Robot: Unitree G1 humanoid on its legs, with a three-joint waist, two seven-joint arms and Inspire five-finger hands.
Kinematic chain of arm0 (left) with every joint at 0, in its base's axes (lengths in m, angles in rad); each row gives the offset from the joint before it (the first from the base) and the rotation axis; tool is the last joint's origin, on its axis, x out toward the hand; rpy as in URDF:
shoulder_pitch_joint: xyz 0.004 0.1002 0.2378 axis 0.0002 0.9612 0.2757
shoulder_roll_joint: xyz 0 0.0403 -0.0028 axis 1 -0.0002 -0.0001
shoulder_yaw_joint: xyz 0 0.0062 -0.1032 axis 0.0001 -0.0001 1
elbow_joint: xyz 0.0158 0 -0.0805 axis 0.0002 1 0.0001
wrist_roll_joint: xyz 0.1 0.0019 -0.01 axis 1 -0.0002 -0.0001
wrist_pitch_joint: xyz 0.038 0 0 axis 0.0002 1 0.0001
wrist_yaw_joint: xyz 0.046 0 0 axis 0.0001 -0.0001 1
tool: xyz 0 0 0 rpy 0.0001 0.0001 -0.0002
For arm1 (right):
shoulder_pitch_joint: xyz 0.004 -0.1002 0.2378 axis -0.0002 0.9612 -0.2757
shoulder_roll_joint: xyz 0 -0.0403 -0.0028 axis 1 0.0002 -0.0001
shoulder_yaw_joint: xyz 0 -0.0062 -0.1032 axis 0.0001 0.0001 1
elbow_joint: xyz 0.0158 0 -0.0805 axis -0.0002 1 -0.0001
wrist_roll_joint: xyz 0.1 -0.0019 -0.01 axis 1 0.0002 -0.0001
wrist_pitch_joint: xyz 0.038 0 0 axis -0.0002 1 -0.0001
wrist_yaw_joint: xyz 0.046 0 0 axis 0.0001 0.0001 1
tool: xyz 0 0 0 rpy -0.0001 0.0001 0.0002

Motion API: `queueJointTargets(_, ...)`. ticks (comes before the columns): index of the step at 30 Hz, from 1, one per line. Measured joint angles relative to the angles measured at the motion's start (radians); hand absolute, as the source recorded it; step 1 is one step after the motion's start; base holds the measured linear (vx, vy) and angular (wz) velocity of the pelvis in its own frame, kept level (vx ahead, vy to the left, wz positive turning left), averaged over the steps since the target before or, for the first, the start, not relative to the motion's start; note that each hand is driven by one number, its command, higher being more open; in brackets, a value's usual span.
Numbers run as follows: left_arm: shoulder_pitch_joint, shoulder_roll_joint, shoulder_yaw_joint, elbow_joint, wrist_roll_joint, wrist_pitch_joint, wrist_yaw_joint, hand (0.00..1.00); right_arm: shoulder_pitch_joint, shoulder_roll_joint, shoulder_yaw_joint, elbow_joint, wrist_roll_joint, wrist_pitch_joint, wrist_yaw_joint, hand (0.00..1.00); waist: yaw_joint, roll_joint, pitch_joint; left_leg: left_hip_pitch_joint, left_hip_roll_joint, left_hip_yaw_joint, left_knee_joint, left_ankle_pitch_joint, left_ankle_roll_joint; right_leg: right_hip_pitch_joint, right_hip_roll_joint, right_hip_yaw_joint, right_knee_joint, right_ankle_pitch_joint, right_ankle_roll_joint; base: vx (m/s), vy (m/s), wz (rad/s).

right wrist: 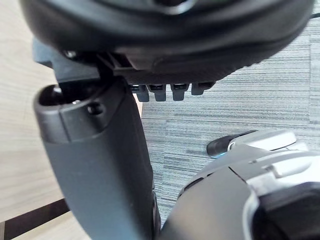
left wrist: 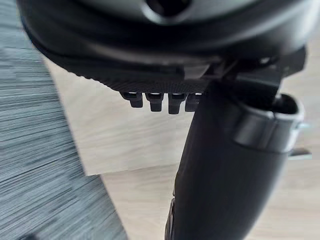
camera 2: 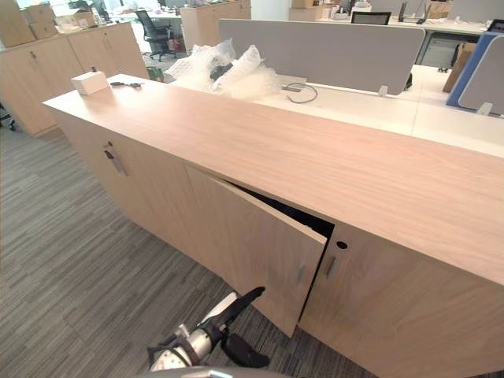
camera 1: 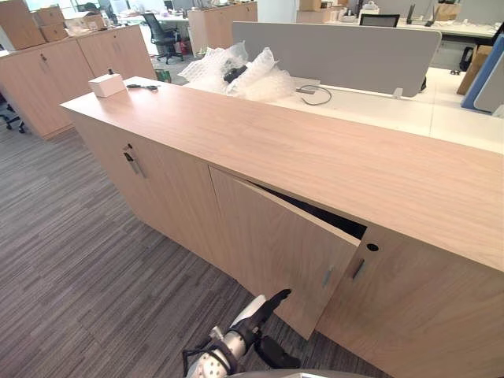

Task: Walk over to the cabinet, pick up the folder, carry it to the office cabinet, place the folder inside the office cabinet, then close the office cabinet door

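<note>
The long light-wood office cabinet (camera 1: 315, 150) runs across the view. One of its doors (camera 1: 283, 244) hangs ajar, swung out at the edge with the small handle (camera 1: 327, 276). A dark gap (camera 1: 331, 220) shows above it, and what is inside is hidden. My left hand (camera 1: 256, 313) is low in front of that door, open, its fingers stretched toward the door's lower part and a short way off it. In the left wrist view its thumb (left wrist: 225, 170) stands before the wood panel. My right hand (right wrist: 100, 165) hangs open above the carpet, holding nothing.
A white box (camera 1: 106, 84) sits on the cabinet top's far left end. Bubble wrap (camera 1: 236, 72), a cable and a grey desk partition (camera 1: 339, 51) lie behind. More wood cabinets (camera 1: 47, 79) and an office chair (camera 1: 161, 35) stand at the back left. Grey carpet (camera 1: 71, 260) spreads in front.
</note>
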Motion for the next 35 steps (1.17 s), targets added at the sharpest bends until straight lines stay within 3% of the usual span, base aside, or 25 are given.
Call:
queueJointTargets(3, 0.015, -0.03, 0.089, 0.13, -0.116, 0.054, -0.029, 1.0, -0.031, 0.019, -0.046, -0.027, -0.002, 0.014, 0.002, 1.0, 0.003, -0.006, 0.028, -0.015, 0.005, 0.078, 0.003, -0.014, 0.004, -0.099, -0.023, 0.022, 0.117, -0.049, 0.003, 0.02, 0.03, -0.65)
queueJointTargets(5, 0.006, -0.032, 0.126, 0.142, -0.169, 0.058, -0.035, 1.0, -0.037, 0.025, -0.075, -0.035, -0.012, 0.017, 0.006, 1.0, 0.005, -0.012, 0.049, -0.002, 0.006, 0.125, 0.004, -0.018, 0.013, -0.115, -0.099, -0.148, 0.162, -0.049, 0.009, 0.04, 0.054, -0.76)
queueJointTargets(6, -0.014, -0.029, 0.15, 0.201, -0.206, 0.057, -0.031, 1.0, -0.038, 0.031, -0.076, -0.035, -0.019, 0.017, 0.005, 1.0, 0.0, -0.017, 0.048, 0.008, 0.013, 0.143, 0.007, -0.027, 0.007, -0.103, -0.125, -0.243, 0.156, -0.028, 0.042, 0.05, 0.036, -0.48)
queueJointTargets(12, -0.105, -0.056, 0.22, 0.401, -0.189, 0.057, -0.012, 1.0, -0.045, 0.032, -0.044, -0.033, -0.038, 0.016, 0.014, 1.0, -0.013, -0.016, 0.048, -0.02, 0.087, 0.199, 0.114, -0.109, -0.032, -0.069, -0.043, -0.227, 0.059, 0.015, 0.023, 0.04, -0.068, -0.35)
queueJointTargets(14, -0.145, -0.08, 0.223, 0.465, -0.156, 0.059, -0.004, 1.0, -0.046, 0.022, -0.045, -0.032, -0.034, 0.015, 0.013, 1.0, -0.018, 0.006, 0.057, -0.091, 0.134, 0.201, 0.298, -0.21, -0.042, -0.054, -0.009, -0.231, 0.047, 0.015, 0.022, 0.04, -0.114, -0.23)
queueJointTargets(17, -0.159, -0.121, 0.291, 0.494, -0.146, 0.062, 0.005, 1.0, -0.052, 0.0, -0.046, -0.032, -0.026, 0.011, 0.01, 1.0, -0.016, 0.039, 0.074, -0.151, 0.177, 0.195, 0.466, -0.269, -0.052, -0.033, 0.023, -0.229, 0.034, 0.016, 0.02, 0.02, -0.065, -0.12)
queueJointTargets(19, -0.159, -0.129, 0.333, 0.494, -0.15, 0.062, 0.018, 1.0, -0.053, 0.0, -0.045, -0.031, -0.004, 0.011, 0.009, 1.0, -0.009, 0.042, 0.085, -0.169, 0.167, 0.153, 0.539, -0.269, -0.052, -0.016, 0.022, -0.215, 0.03, 0.017, 0.018, 0.03, 0.002, -0.14)
queueJointTargets(21, -0.158, -0.141, 0.397, 0.492, -0.18, 0.059, 0.033, 1.0, -0.06, -0.002, -0.044, -0.032, 0.004, 0.012, 0.004, 1.0, 0.018, 0.035, 0.094, -0.206, 0.121, 0.04, 0.612, -0.295, -0.063, -0.005, 0.003, -0.176, 0.03, 0.014, -0.002, 0.01, 0.086, -0.46)
queueJointTargets(22, -0.156, -0.155, 0.444, 0.489, -0.212, 0.058, 0.046, 1.0, -0.075, -0.006, -0.044, -0.032, 0.006, 0.012, -0.002, 1.0, 0.035, 0.044, 0.099, -0.198, 0.079, -0.067, 0.558, -0.317, -0.079, -0.013, -0.007, -0.145, 0.039, 0.014, -0.003, -0.02, 0.169, -0.75)
queueJointTargets(23, -0.142, -0.166, 0.483, 0.492, -0.235, 0.059, 0.059, 1.0, -0.086, -0.013, -0.045, -0.032, 0.008, 0.011, 0.002, 1.0, 0.041, 0.055, 0.096, -0.177, 0.057, -0.139, 0.458, -0.29, -0.08, -0.023, -0.005, -0.121, 0.046, 0.015, -0.001, -0.01, 0.183, -0.74)
queueJointTargets(24, -0.136, -0.169, 0.497, 0.501, -0.238, 0.058, 0.064, 1.0, -0.092, -0.015, -0.046, -0.032, 0.01, 0.009, 0.003, 1.0, 0.043, 0.061, 0.096, -0.168, 0.062, -0.144, 0.434, -0.274, -0.044, -0.024, 0.0, -0.108, 0.041, 0.016, 0.005, 0.01, 0.183, -0.6)
queueJointTargets(25, -0.135, -0.171, 0.533, 0.512, -0.263, 0.062, 0.07, 1.0, -0.105, -0.004, -0.041, -0.036, 0.012, 0.008, 0.002, 1.0, 0.049, 0.049, 0.088, -0.159, 0.057, -0.121, 0.429, -0.269, -0.032, -0.021, -0.005, -0.096, 0.022, 0.028, 0.019, 0.03, 0.136, -0.41)
queueJointTargets(27, -0.129, -0.165, 0.587, 0.512, -0.285, 0.064, 0.091, 1.0, -0.106, 0.028, 0.025, -0.057, 0.027, 0.001, 0.005, 1.0, 0.057, 0.017, 0.079, -0.155, 0.048, -0.09, 0.418, -0.269, -0.03, -0.022, -0.023, -0.08, 0.01, 0.037, 0.028, 0.05, 0.162, -0.36)
queueJointTargets(29, -0.121, -0.171, 0.613, 0.512, -0.308, 0.063, 0.097, 1.0, -0.106, 0.049, 0.036, -0.06, 0.044, -0.002, 0.009, 1.0, 0.06, 0.002, 0.069, -0.14, 0.037, -0.079, 0.403, -0.265, -0.024, -0.016, -0.035, -0.075, 0.0, 0.039, 0.033, 0.03, 0.109, -0.15)
queueJointTargets(31, -0.113, -0.177, 0.615, 0.512, -0.322, 0.06, 0.105, 1.0, -0.097, 0.053, 0.045, -0.061, 0.046, -0.012, 0.01, 1.0, 0.061, -0.003, 0.054, -0.108, 0.023, -0.074, 0.358, -0.249, 0.0, -0.002, -0.051, -0.075, -0.017, 0.045, 0.042, 0.02, 0.075, -0.05)
queueJointTargets(35, -0.099, -0.196, 0.676, 0.526, -0.389, 0.057, 0.116, 1.0, -0.078, 0.062, 0.043, -0.062, 0.075, -0.014, 0.009, 1.0, 0.06, -0.005, 0.037, -0.073, 0.014, -0.071, 0.276, -0.212, 0.0, 0.006, -0.064, -0.078, -0.04, 0.055, 0.048, 0.01, 0.013, -0.02)
